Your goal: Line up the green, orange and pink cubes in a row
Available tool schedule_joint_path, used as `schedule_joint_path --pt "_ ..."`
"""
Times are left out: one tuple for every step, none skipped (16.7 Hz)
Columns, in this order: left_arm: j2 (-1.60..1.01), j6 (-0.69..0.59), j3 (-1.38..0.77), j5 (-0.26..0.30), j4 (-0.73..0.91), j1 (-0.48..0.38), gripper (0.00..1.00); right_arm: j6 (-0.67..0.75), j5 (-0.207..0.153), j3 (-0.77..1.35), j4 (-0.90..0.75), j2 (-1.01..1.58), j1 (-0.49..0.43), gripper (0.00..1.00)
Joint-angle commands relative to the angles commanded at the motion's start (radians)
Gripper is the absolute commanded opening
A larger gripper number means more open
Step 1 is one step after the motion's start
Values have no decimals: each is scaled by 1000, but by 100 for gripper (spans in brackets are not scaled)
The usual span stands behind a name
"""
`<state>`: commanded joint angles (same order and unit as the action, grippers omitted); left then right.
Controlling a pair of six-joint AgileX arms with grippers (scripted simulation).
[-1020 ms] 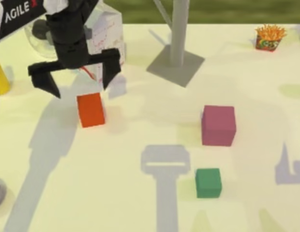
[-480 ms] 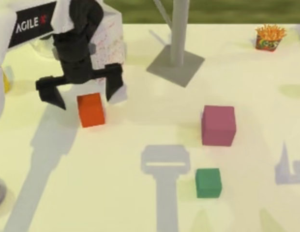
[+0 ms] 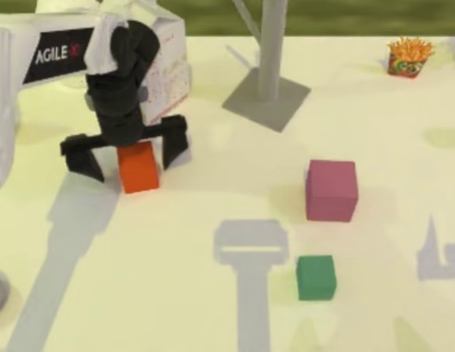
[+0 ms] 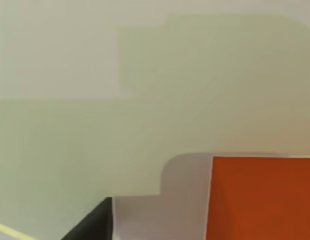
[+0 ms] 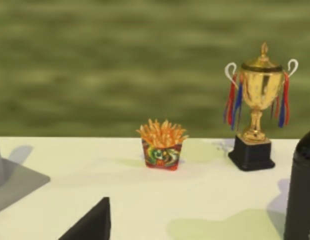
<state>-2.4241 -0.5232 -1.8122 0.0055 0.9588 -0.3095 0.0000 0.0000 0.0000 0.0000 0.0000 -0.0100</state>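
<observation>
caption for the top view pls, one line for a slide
Left pincer open and straddling the orange cube; pink cube and green cube sit apart on the table's right.

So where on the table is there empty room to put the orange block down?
The wide bare stretch between the orange cube and the pink cube is free, and so is the front strip left of the green cube. It is crowded at the back left, where the open left gripper straddles the orange cube by the milk carton.
</observation>
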Motion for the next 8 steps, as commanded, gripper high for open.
schedule_joint_path --pt "0 0 0 0 0 0 92 0 0 0 0 0 0 100" --pt "0 0 0 0 0 0 85 0 0 0 0 0 0 100" --pt "0 0 0 0 0 0 77 0 0 0 0 0 0 100" --pt "0 0 0 0 0 0 70 0 0 0 0 0 0 100" --pt "0 0 0 0 0 0 62 0 0 0 0 0 0 100" --pt "0 0 0 0 0 0 55 0 0 0 0 0 0 100" --pt "0 0 0 0 0 0 47 0 0 0 0 0 0 100" --pt "0 0 0 0 0 0 40 0 0 0 0 0 0 100"
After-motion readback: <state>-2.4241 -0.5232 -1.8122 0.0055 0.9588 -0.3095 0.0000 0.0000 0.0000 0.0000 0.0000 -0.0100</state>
